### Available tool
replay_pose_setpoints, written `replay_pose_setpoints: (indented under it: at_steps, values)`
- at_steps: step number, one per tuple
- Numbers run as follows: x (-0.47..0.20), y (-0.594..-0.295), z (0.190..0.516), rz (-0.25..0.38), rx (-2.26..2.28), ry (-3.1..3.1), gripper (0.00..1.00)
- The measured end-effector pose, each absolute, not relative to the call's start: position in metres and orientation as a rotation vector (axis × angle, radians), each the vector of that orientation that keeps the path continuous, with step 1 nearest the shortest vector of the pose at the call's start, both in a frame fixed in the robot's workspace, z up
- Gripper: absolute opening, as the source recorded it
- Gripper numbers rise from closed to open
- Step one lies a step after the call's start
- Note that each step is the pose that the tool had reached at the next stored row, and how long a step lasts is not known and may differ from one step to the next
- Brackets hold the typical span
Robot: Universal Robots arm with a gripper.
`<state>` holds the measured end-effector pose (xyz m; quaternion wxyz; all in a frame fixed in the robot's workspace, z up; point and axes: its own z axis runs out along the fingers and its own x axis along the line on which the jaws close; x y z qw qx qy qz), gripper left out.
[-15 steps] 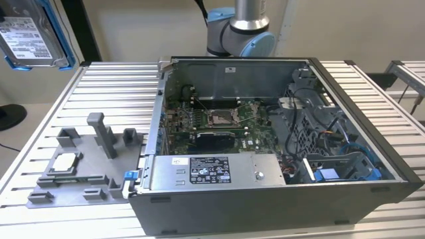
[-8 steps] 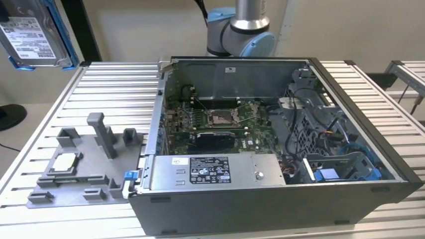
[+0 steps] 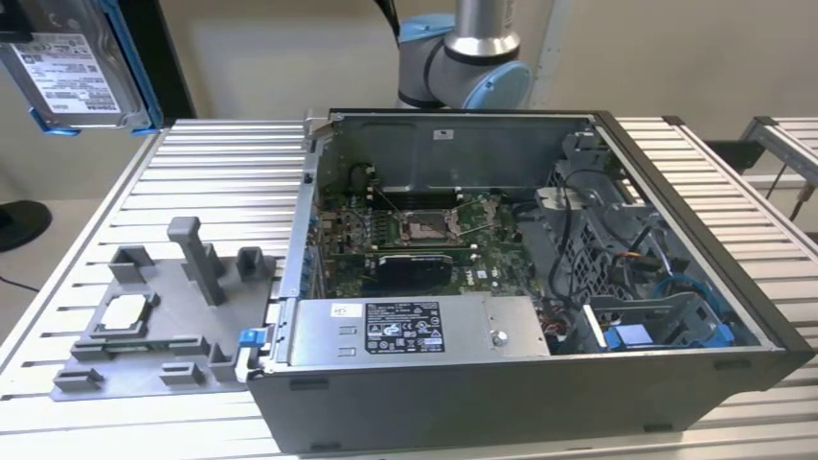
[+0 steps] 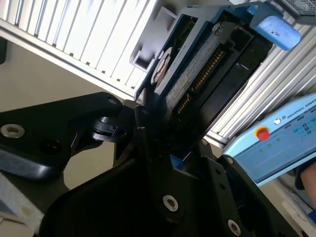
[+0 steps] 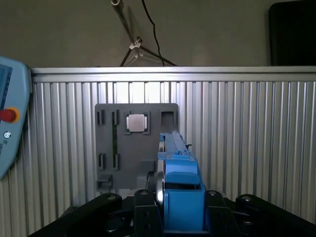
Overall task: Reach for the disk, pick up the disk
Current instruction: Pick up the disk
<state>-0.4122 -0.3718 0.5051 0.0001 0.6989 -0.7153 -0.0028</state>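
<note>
Disk (image 3: 79, 81): at the top corner on the exterior view's left, up in the air and clear of the table. Its white label faces the camera, and a blue bracket runs along its edges. It is tilted a little.
Gripper (image 5: 177, 200): clamped on the disk. In the first wrist view the disk (image 5: 177, 168) stands edge-on between the two black fingers, blue bracket in front. In the second wrist view the disk (image 4: 197, 74) rises out of the gripper (image 4: 168, 148), with its connector side in sight.
Table (image 3: 217, 182): ribbed aluminium. It carries the plate and the case.
Plate (image 3: 141, 326): a grey plate with raised posts and slots. It lies flat on the table, just beside the case on the exterior view's left. In the first wrist view the plate (image 5: 136, 143) lies behind the held disk.
Chip (image 3: 124, 311): small, square, white on top, seated in a pocket of the plate, well apart from the disk.
Case (image 3: 511, 393): a dark computer case, side open, in the middle of the table.
Board (image 3: 422, 230): green, on the floor of the case.
Grey box (image 3: 409, 331): at the near side of the case, with a black-and-white sticker on top.
Arm (image 3: 466, 57): its grey and blue joint stands behind the case.
Cables (image 3: 696, 287): blue, inside the case on the exterior view's right.
</note>
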Motion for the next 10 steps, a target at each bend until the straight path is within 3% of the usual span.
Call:
replay_pose_setpoints:
  at_steps: [10]
  values:
    - [-0.395,-0.372,0.505,-0.009,2.195,-2.247,0.00]
